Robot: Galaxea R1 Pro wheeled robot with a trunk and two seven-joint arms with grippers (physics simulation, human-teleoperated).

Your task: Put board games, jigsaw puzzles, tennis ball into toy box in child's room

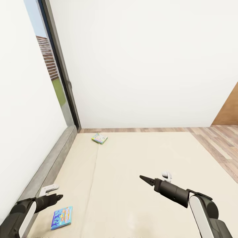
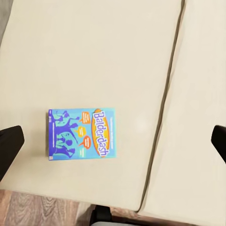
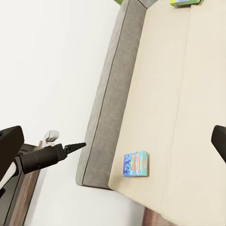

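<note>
Blue board game (image 2: 81, 133) — beige bed (image 1: 138, 155) — green-white board game (image 1: 99, 138).

Two board games on the bed (image 1: 138, 165): near board game (image 1: 61, 217) at front left, just beside left pincer (image 1: 59, 197); far board game (image 1: 99, 138) near back left corner, well apart.

Black forearms, white upper shells, seemingly pointed claws (image 1: 142, 178).
</note>
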